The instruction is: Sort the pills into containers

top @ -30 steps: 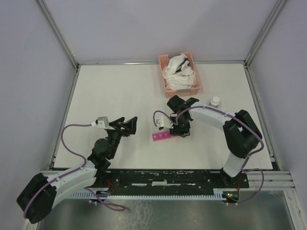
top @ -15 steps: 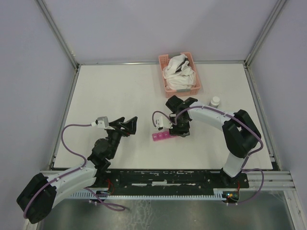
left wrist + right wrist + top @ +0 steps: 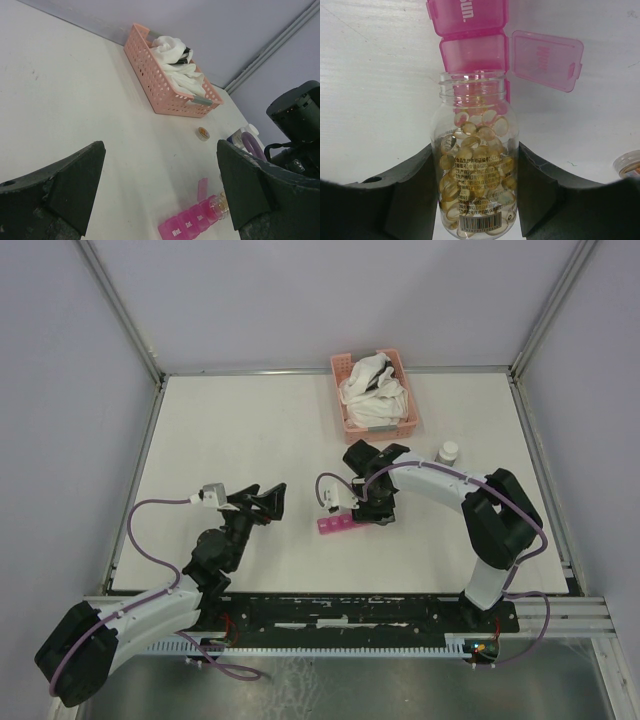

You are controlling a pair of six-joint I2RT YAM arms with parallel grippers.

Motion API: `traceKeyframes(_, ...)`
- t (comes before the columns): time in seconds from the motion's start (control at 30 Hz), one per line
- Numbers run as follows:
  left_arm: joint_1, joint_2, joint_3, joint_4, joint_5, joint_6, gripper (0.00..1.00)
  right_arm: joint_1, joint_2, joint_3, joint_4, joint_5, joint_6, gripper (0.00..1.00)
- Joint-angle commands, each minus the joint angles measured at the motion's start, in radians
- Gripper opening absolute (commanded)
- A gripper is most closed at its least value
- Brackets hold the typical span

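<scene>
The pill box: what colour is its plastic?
The pill box is translucent magenta-pink; the right wrist view shows it best.

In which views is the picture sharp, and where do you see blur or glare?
Top view: even light, soft shadows, the pill box small but clear. Left wrist: the near fingers are dark and a little soft, the basket sharp. Right wrist: the jar is sharp, with little glare.

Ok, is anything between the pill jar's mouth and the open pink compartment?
Nothing visible. The right tool holds the uncapped jar with its mouth right at the open compartment, whose lid is flipped aside.
</scene>
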Motion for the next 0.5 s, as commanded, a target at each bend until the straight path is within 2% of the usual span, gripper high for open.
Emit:
traceKeyframes(0.0, 0.009, -0.005, -0.012, 0.061, -0.004, -0.039, 0.99, 0.012, 0.007, 0.046, -0.009, 0.037, 0.018, 0.01)
traceKeyframes(0.47, 0.010, -0.003, -0.012, 0.061, -0.002, -0.039, 0.99, 0.026, 0.020, 0.053, -0.012, 0.077, 0.024, 0.01)
